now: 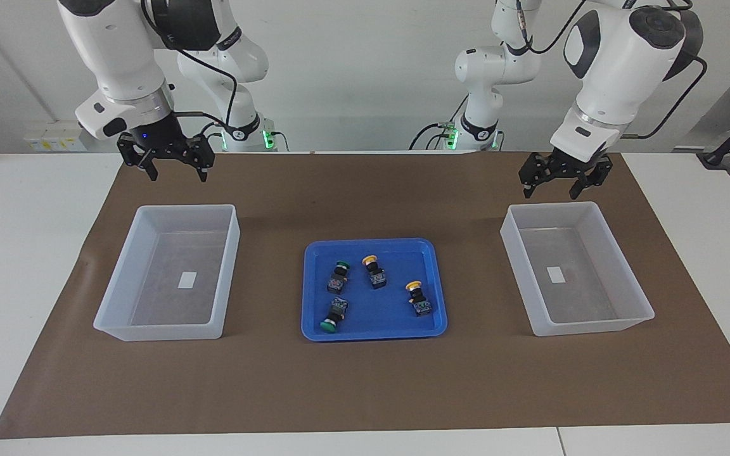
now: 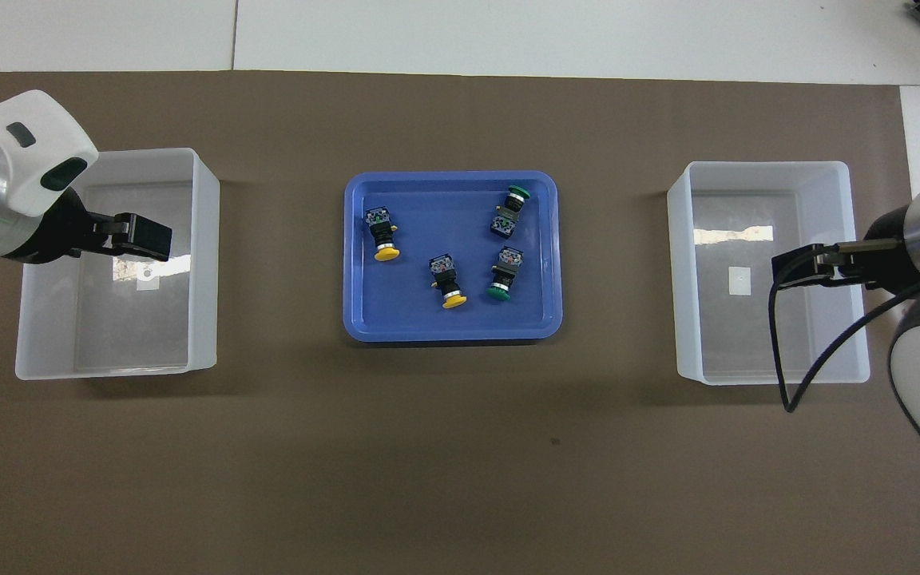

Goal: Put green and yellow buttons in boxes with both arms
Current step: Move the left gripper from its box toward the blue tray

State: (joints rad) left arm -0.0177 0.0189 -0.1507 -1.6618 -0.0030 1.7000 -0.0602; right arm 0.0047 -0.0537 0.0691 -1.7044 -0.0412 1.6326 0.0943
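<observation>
Tray [image 1: 374, 333] [image 2: 452, 334], blue and shallow, mid-table on brown paper [image 1: 365, 392] [image 2: 460, 447], between the 2 boxes and well apart from each. All 4 buttons in the tray, none touching another, none in a box.

- Near green [image 1: 338, 277] [image 2: 504, 273]: on its side, cap pointing toward the robots, toward the right arm's end of the tray.
- Far green [image 1: 333, 315] [image 2: 508, 212]: farther from the robots than near green, cap pointing away from them, close to the tray's rim.
- Near yellow [image 1: 373, 271] [image 2: 446, 281]: just beside near green, about mid-tray, cap toward the robots.
- Far yellow [image 1: 418, 297] [image 2: 381, 235]: toward the left arm's end of the tray, a little farther from the robots than near yellow, cap also toward the robots.

Left box [image 1: 632, 282] [image 2: 204, 263] at the left arm's end of the paper, right box [image 1: 111, 285] [image 2: 680, 271] at the right arm's end; only a small white label on the floor of each.

Left gripper [image 1: 552, 190] [image 2: 148, 237] raised over the left box, fingers apart, holding nothing, touching nothing. Right gripper [image 1: 177, 176] [image 2: 791, 267] raised likewise over the right box, well above its rim, fingers spread wide and bare.
</observation>
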